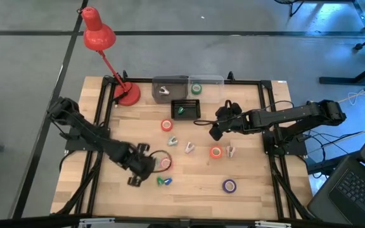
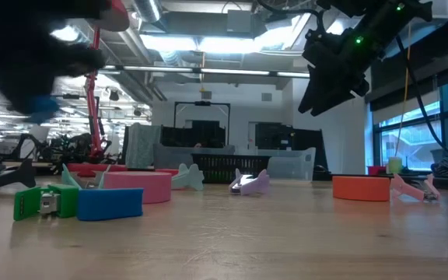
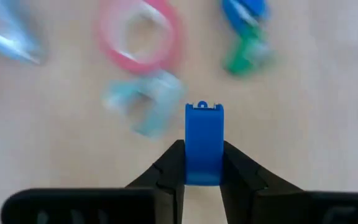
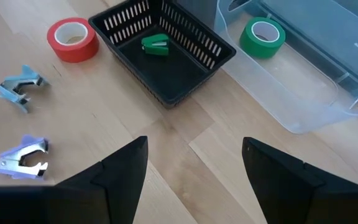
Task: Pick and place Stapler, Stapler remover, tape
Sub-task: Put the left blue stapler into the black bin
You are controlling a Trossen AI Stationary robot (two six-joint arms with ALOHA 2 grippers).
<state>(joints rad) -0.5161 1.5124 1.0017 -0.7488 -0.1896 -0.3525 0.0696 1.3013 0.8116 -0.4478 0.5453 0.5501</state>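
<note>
Left wrist view showed the left pincer (image 3: 202, 171) pinching a blue stapler (image 3: 204, 140), probably lifted for binning; the right pincer (image 4: 194, 165) hung spread.

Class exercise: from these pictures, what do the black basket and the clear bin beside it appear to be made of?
The black basket looks like matte moulded plastic: thin, evenly slotted walls, no shine. The clear bin seems to be glossy transparent plastic: the wooden table shows through its walls.

Overhead and table-level cameras share the table (image 1: 246, 183); wrist cameras look close.
</note>
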